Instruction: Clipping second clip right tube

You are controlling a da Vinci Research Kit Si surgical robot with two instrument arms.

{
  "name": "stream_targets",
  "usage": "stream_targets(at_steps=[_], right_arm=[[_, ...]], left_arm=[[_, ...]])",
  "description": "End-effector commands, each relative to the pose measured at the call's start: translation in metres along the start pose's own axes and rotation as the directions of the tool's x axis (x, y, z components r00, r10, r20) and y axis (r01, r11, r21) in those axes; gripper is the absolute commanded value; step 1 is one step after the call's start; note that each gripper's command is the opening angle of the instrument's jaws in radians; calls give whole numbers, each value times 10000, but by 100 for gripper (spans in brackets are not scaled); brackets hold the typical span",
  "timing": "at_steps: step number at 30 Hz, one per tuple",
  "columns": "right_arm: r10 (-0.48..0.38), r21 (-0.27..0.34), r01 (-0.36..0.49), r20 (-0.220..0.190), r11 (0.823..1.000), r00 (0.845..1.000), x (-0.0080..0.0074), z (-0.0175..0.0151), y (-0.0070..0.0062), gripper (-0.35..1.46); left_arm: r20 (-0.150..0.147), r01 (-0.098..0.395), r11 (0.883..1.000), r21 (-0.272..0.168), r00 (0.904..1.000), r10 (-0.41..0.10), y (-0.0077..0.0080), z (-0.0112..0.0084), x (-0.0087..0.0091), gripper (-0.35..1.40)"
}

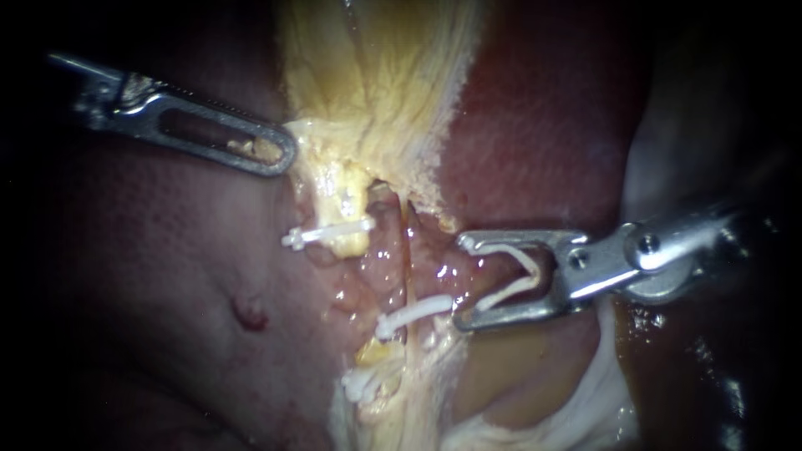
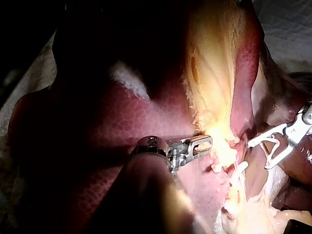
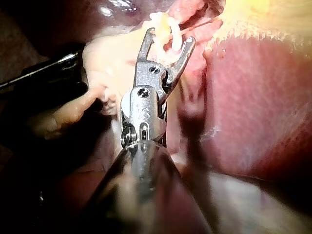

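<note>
left instrument [image 1: 282, 157] jaws clamp yellow tissue [image 1: 351, 100] edge; right instrument [image 1: 462, 281] jaws carry open clip [image 1: 531, 267], tips just beside placed clip [image 1: 413, 313], tight room.

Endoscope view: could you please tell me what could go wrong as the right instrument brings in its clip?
The right instrument has its lower jaw tip by the placed clip on the tube; advancing could snag or loosen it. The open clip it carries is not yet around the tube, so closing now would likely miss or catch only part.
</note>
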Motion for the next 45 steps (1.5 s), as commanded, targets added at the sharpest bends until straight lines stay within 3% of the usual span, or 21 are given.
stream_targets(at_steps=[1, 8, 18, 27, 35, 45], right_arm=[[103, 50, -103, -30, 9999, 9999, -3, 4, 1, 50], [912, 298, -912, 0, 9954, 9958, -29, 30, 13, 50], [1541, 486, -1540, 23, 9869, 9881, -50, 47, 31, 50], [2296, 1052, -2224, -626, 9693, 9713, -46, 60, 35, 49], [2470, 1486, -2335, -799, 9609, 9657, -41, 83, 38, 49], [2961, 2025, -2686, -1206, 9417, 9475, -42, 90, 37, 49]], left_arm=[[4, 2, 10000, -6, 10000, -2, 0, 0, 0, -35], [8, -1, 10000, -11, 10000, 1, 0, 1, 1, -35], [10, -6, 10000, -14, 10000, 6, 1, 2, 1, -35], [14, -7, 10000, -20, 10000, 7, 1, 3, 2, -35], [18, -3, 10000, -26, 10000, 3, 1, 4, 1, -35], [21, -2, 10000, -29, 10000, 2, 1, 5, 1, -35]])
